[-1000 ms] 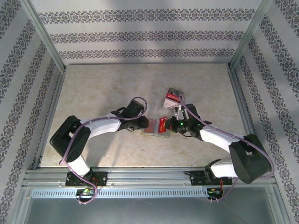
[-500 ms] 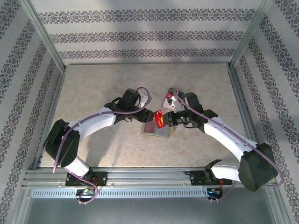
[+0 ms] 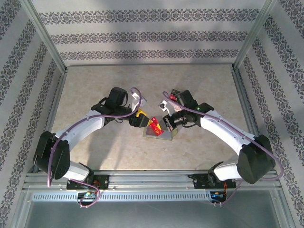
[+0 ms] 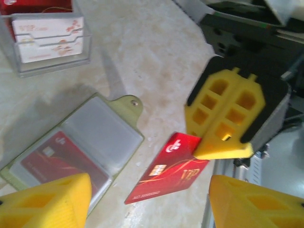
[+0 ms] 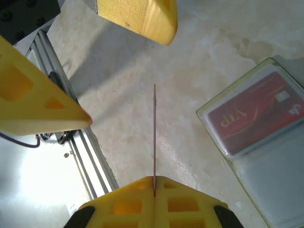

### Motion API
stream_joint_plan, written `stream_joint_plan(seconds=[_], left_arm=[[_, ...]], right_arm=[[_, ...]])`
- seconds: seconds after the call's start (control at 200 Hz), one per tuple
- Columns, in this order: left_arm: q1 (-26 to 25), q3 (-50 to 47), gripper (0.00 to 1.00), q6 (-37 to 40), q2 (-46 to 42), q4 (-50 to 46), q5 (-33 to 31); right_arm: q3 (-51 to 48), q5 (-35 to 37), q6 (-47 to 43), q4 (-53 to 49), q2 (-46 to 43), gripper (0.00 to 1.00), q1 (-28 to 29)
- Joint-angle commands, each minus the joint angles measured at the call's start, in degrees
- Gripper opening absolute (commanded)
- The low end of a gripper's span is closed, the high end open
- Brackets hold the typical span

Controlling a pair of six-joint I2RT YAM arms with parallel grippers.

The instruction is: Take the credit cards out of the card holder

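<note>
My right gripper is shut on one corner of a red credit card, which it holds clear of the table; that card shows edge-on in the right wrist view. My left gripper is open, its yellow fingers standing to either side of the card without touching it. The olive card holder lies spread flat on the table, a second red card still in a clear pocket. From above, the grippers meet over the holder.
A clear plastic box holding white and red cards stands on the table beyond the holder. The metal frame rail runs close by. Patterned walls enclose the table on three sides.
My left gripper's jaws have opened and it has drawn back from the holder. My right gripper has lifted the red card and swung it left toward the left gripper.
</note>
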Motion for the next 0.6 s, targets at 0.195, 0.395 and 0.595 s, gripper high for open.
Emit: stream_joint_plan(seconds=[0.195,0.395,0.595], left_arm=[[0.6,-0.8,0.48,1.7,0.5,1.7,12.2],[0.1,-1.7,0.32,-0.8,0.6,5.3,15.7],[-0.6,-5.6,0.00,-7.7,-1.5,15.1,18.9]], right_arm=[[4.2,-8.0,-6.9,-4.5,0.7,0.00,0.3],[5.1,-13.8,-9.2,-4.8,0.8,0.00,-0.8],[4.8,-18.4,-9.1,-3.1,0.0,0.03,-3.9]])
